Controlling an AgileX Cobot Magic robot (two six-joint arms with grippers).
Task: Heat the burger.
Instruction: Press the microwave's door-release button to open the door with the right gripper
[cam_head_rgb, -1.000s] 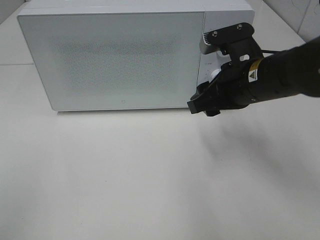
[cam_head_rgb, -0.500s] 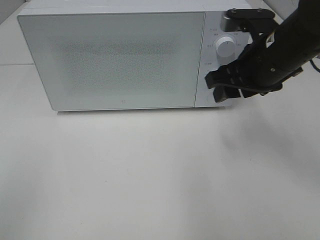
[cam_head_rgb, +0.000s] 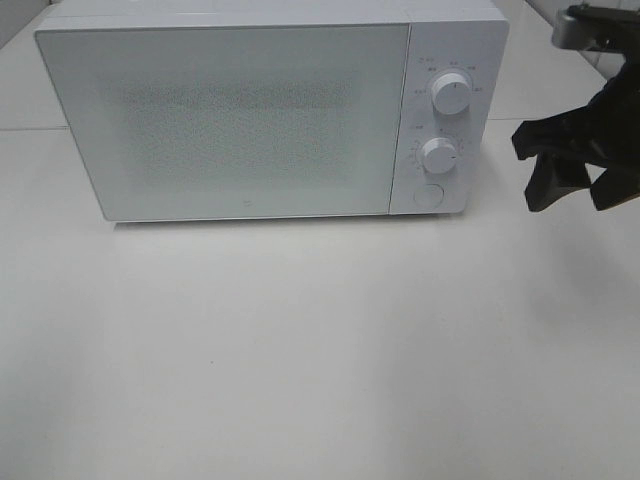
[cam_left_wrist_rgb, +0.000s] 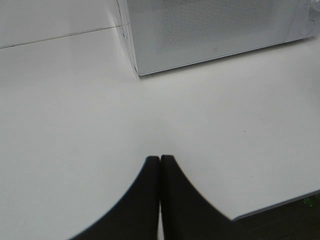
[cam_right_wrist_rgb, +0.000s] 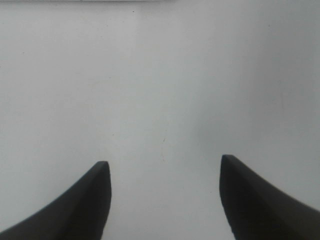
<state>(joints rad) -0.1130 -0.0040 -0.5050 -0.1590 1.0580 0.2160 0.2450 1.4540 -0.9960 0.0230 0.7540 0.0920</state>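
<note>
**Ana:** What is closest to us?

**Ben:** The left fingers (cam_left_wrist_rgb: 142, 200). They are pressed tight together, with nothing between them. They hang over the white surface (cam_left_wrist_rgb: 75, 115).

**Ana:** And the right fingers?

**Ben:** The right fingers (cam_head_rgb: 548, 170) are farther back. They are up in the air, to the right of the microwave (cam_head_rgb: 270, 120), and they do not touch it. They are spread wide apart and hold nothing.

**Ana:** What is at the back?

**Ben:** The white microwave. It stands on the surface and its big door (cam_head_rgb: 180, 150) is shut. Beside the door there is a top knob (cam_head_rgb: 451, 95), a lower knob (cam_head_rgb: 438, 155) and a round button (cam_head_rgb: 428, 196) under them.

**Ana:** Where is the burger?

**Ben:** I cannot see it in any view. The door is shut and cloudy, so I cannot tell if it is inside.
</note>
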